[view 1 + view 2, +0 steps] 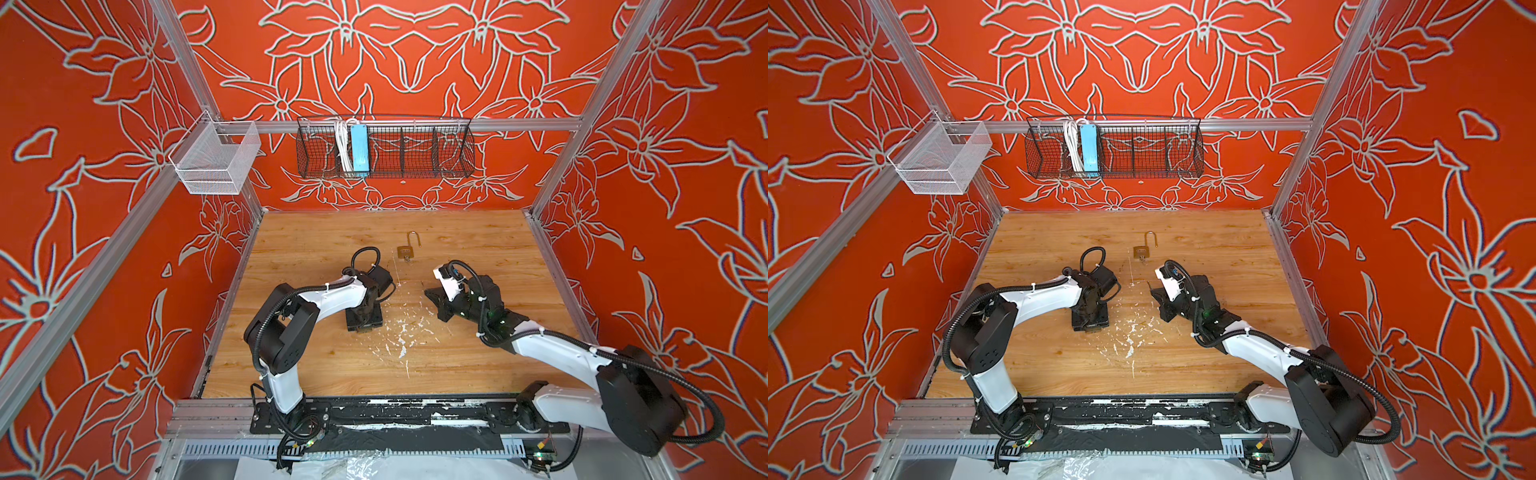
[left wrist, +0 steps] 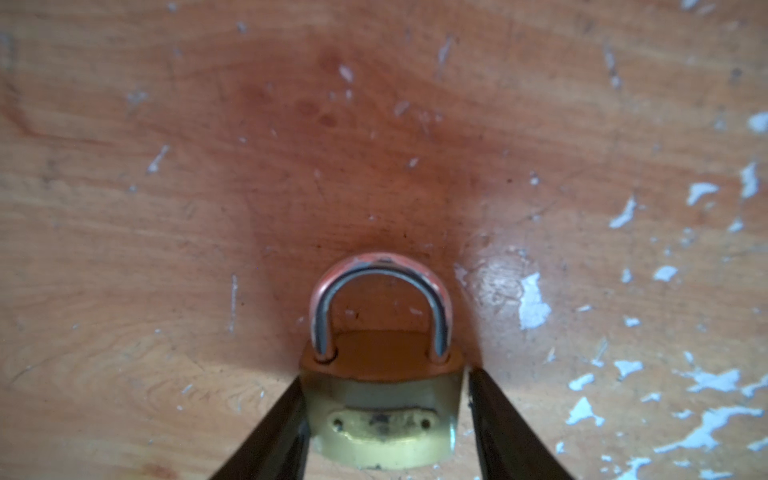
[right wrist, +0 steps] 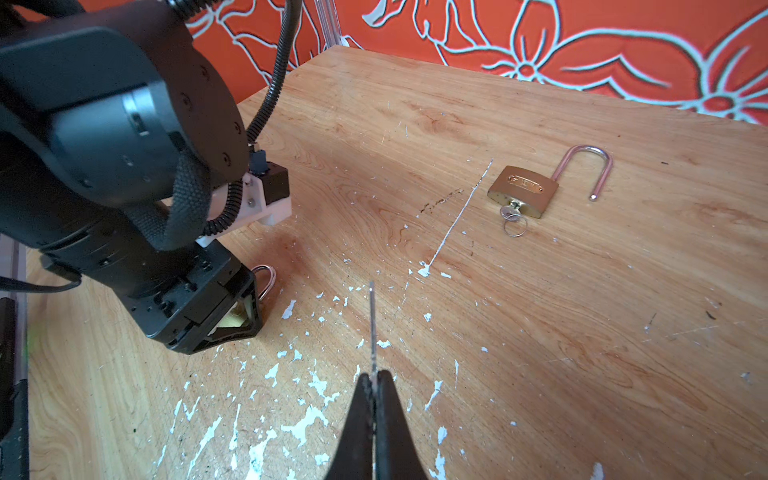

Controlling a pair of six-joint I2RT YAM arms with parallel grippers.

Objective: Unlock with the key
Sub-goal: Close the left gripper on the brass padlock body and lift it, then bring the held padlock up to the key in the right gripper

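Tool, left arm: the left gripper is set with its jaws partly open around the brass body of the closed padlock. One finger is seen against the side of the body. The other is seen just beside it, with a thin gap.

Tool, right arm: the right gripper is seen with its jaws pressed together on the key. The key is viewed edge-on as a thin metal blade jutting past the fingertips. It is held over the table, near the left gripper but apart from it.

Item: the closed padlock is found on the table left of centre, under the left gripper, and is hidden by it in both top views. Its shackle is seated in the body at both ends.

Item: the open padlock is laid flat toward the back of the table near the middle, well apart from both grippers. Its shackle is swung out, and a second key with a wire ring is inserted in its base.

Surface: wood grain is marked with white flecks between the arms.

Fixtures: a black wire basket holding a blue power strip is hung on the back rail. A white mesh basket is hung at the left.
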